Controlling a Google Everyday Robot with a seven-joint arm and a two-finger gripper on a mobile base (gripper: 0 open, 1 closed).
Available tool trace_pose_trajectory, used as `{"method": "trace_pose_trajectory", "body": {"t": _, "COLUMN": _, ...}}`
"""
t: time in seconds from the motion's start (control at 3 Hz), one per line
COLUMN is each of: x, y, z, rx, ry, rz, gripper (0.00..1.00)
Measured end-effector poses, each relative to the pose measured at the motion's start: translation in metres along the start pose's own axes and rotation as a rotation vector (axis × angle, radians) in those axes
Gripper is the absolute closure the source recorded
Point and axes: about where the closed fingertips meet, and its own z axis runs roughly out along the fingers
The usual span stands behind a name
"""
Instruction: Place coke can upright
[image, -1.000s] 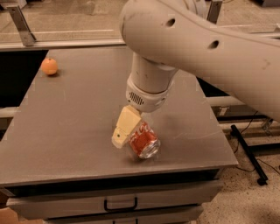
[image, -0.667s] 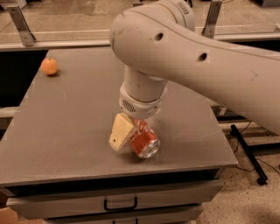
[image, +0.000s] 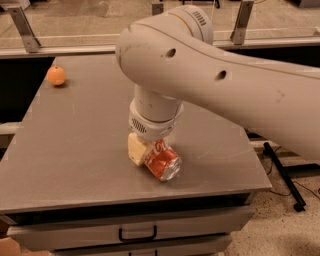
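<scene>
The coke can (image: 165, 163) is red-orange with white script. It lies tilted near the front of the grey table (image: 75, 150), its silver end facing front right. My gripper (image: 151, 155) hangs from the big white arm (image: 210, 80) and comes down on the can from above. It is closing on the can. One cream finger (image: 135, 150) is at the can's left side. The other finger is hidden behind the can. The can's lower end looks to be at or just above the tabletop.
A round orange fruit (image: 56, 75) sits at the table's far left corner. A drawer with a black handle (image: 137, 233) is under the front edge. A black stand leg (image: 283, 172) lies on the floor to the right. A railing runs behind the table.
The arm has swung left and turned over the table. The cream finger has shifted slightly left and down. The can has stayed almost in the same place, still tilted.
</scene>
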Motion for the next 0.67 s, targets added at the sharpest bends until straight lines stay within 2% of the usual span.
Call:
{"method": "trace_pose_trajectory", "body": {"t": 0.33, "x": -0.024, "y": -0.01, "z": -0.01, "rx": -0.046, "ry": -0.093, "rz": -0.033, "gripper": 0.87}}
{"method": "trace_pose_trajectory", "body": {"t": 0.67, "x": -0.061, "y": -0.029, "z": -0.035, "rx": -0.132, "ry": -0.255, "rz": -0.106, "gripper": 1.0}}
